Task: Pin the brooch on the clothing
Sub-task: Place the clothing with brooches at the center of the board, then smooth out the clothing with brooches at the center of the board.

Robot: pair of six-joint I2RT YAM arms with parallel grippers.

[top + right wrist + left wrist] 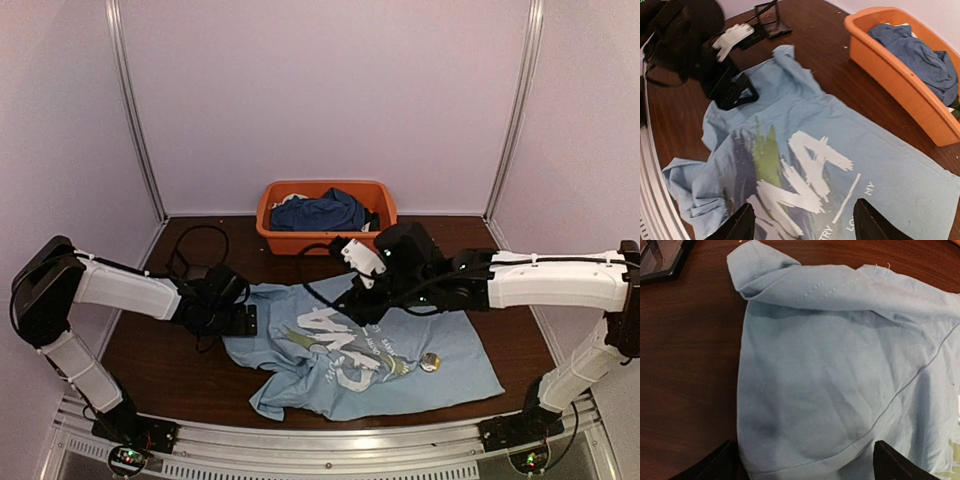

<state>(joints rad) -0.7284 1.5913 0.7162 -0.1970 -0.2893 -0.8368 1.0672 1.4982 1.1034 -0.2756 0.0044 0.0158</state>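
Right end effector (803,206) spread above light-blue T-shirt (805,105); brooch (430,362) round, silvery.

**Top external.** Fixed, high at the near side. Looks down and forward over the whole worktop (150,375) to the back wall (320,90). Farthest view.

**Left wrist.** Close above the clothing (840,390), facing almost straight down on a plain sleeve and the bare worktop beside it. Left pincer (805,450) tips at the bottom edge.

**Right wrist.** Farther off, tilted obliquely across the chest print toward the left arm (680,35) and the orange bin (900,95). Right pincer (804,212) tips at the bottom edge.

**Shared.** All three views show the clothing. Top external and right wrist share the print and the bin.
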